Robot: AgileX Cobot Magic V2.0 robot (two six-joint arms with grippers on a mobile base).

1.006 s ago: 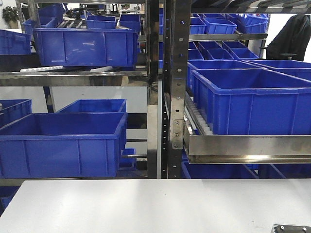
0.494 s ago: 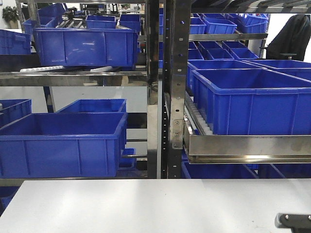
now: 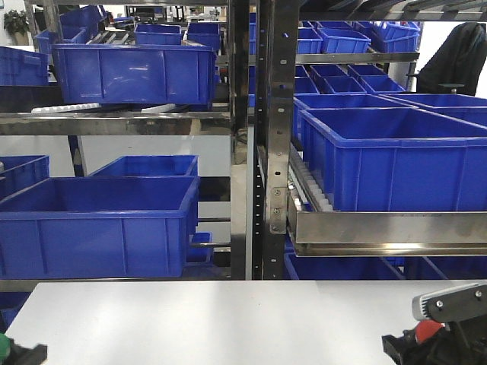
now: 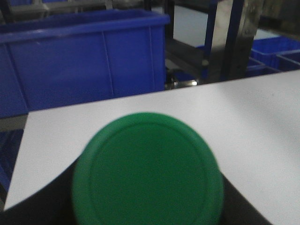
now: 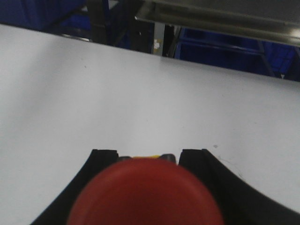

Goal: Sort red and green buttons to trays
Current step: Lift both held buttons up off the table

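The big blue plastic crates (image 3: 99,220) on the steel rack (image 3: 262,152) haven't budged, but over the flat white tabletop (image 3: 228,319) both arms just popped up into a front view that was nearly arm-free a second ago. The right gripper (image 3: 424,344) is clamped on the red domed push button (image 5: 145,194) at bottom right. The left gripper (image 3: 21,354) at bottom left seems to be carrying the green domed push button (image 4: 147,171), its fingers mostly hidden behind the cap. Both pickups look done to me, so drop-off's next, though neither glossy tray shows anywhere.
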